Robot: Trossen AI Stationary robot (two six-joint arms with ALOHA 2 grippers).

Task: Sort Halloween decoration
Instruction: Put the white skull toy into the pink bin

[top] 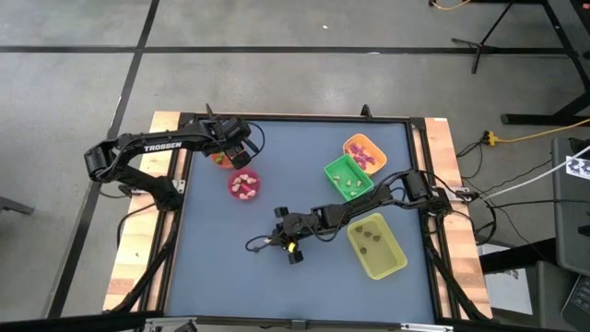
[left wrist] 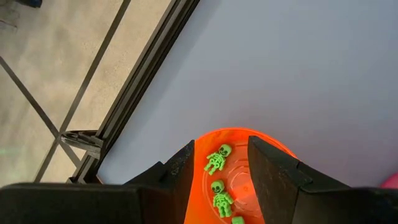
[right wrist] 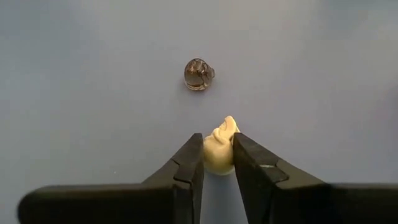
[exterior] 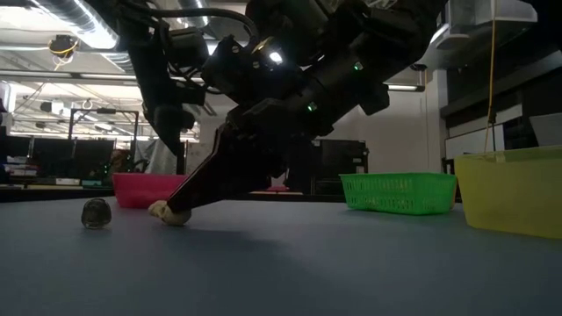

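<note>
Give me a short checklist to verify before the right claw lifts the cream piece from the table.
1. Right claw closed on cream trinket: ok, fingers pinch both sides.
2. Trinket off the table: not ok, it rests on the mat in the low view.
3. Dark trinket apart from the grip: ok, a clear gap.
4. Left claw out of the way: ok, over the orange cup far off.
5. Which container takes cream pieces: cannot tell.

The counter point(right wrist: 74, 74) is smooth, matt blue-grey. Between the right gripper point(right wrist: 217, 163) fingers point(right wrist: 189, 168), which look like matt black plastic, sits a cream trinket point(right wrist: 219, 149) with a dull, waxy finish. Just ahead lies a dark trinket point(right wrist: 199, 74), glossy. Under the left gripper point(left wrist: 219, 171), the orange cup point(left wrist: 233, 180) looks like shiny plastic.
</note>
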